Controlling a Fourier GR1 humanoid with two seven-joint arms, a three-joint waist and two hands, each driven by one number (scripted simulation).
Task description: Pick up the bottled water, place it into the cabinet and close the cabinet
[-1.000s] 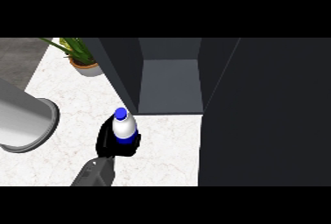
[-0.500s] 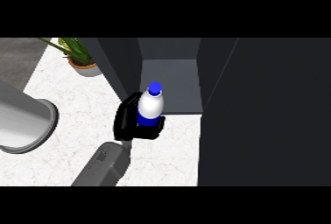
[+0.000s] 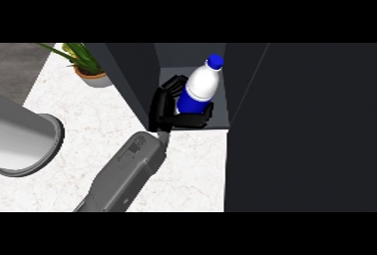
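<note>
Blue-labelled bottle (image 3: 200, 87) sits at the cabinet (image 3: 188, 55) mouth, toward 12 o'clock — left hand (image 3: 166, 105) curled round it. Left to do, I judge — set it down, release, close the door (image 3: 302, 124).

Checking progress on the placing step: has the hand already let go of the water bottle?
No: the hand has its fingers curled round the water bottle, holding it at the open cabinet.
</note>
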